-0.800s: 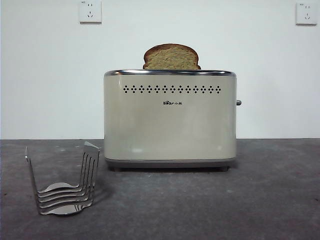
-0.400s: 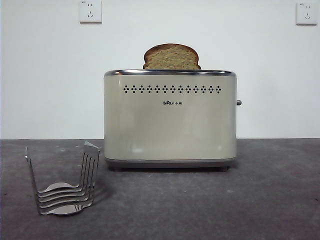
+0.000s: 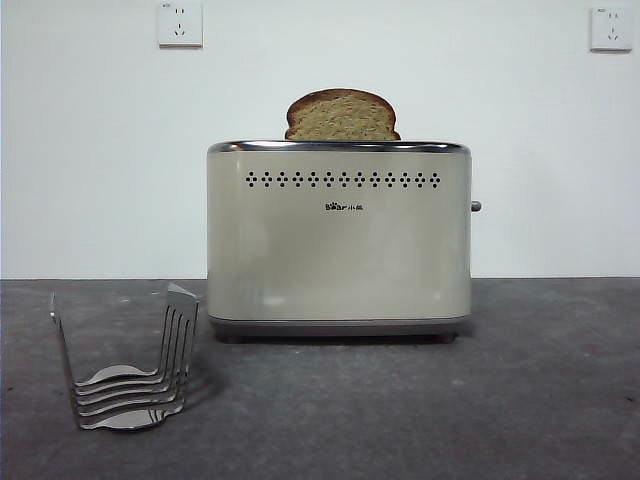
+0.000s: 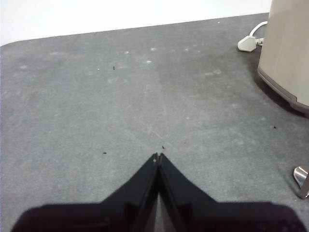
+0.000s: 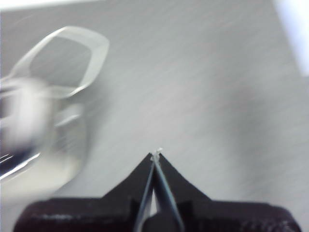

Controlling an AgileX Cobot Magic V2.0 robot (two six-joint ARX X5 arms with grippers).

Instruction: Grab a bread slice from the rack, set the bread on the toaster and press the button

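The slice of bread (image 3: 342,114) stood in the toaster (image 3: 339,245): light, crumbly, best pinched at its crust; both hands were clenched, empty.

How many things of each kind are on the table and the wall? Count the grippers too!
Cream boxy toaster with small grey button: 1
Brown-crusted slice of bread standing in the toaster: 1
Shiny silver wire rack: 1
White wall sockets: 2
White plug: 1
Black grippers, left gripper and right gripper: 2
Total: 8
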